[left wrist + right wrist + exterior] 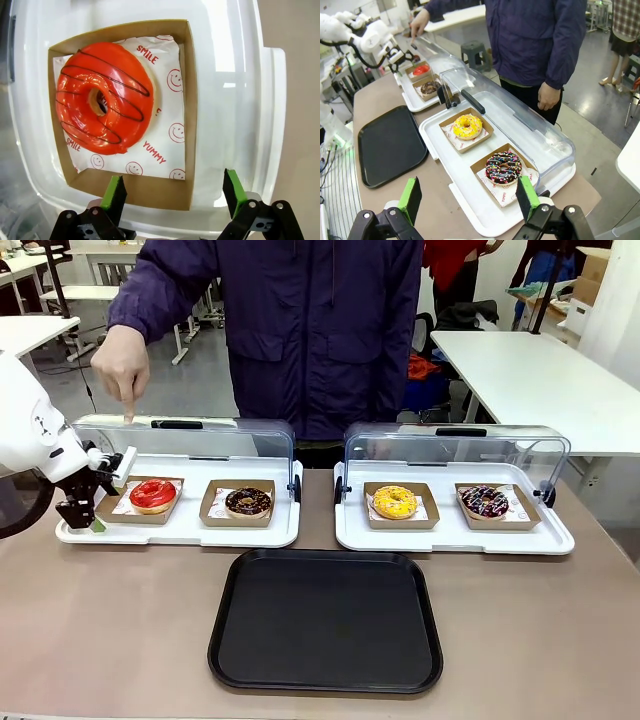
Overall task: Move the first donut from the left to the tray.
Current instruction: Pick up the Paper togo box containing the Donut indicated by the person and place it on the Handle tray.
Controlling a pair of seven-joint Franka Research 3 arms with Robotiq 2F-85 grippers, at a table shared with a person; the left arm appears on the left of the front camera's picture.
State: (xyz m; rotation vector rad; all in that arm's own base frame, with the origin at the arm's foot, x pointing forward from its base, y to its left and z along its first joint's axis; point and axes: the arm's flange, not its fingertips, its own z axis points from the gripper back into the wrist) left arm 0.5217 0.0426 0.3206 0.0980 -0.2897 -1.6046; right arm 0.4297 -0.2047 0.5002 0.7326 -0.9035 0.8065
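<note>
The red-glazed donut [153, 494] lies in its brown cardboard holder [118, 510] at the left end of the left white tray [180, 535]. My left gripper [85, 520] hangs open at that holder's outer left edge. In the left wrist view the donut [102, 100] with dark stripes sits just ahead, and the holder's near wall [150, 192] lies between the green pads [114, 192] of the open gripper [174, 192]. The black tray [325, 620] lies flat at the table's front middle. My right gripper [469, 200] is open, off to the side of the right white tray, holding nothing.
A chocolate donut [248, 502] shares the left white tray. The right white tray [455, 538] holds a yellow donut [395, 502] and a sprinkled donut [485, 502]. Both clear lids [185, 440] stand open. A person's hand [122, 365] touches the left lid's top edge.
</note>
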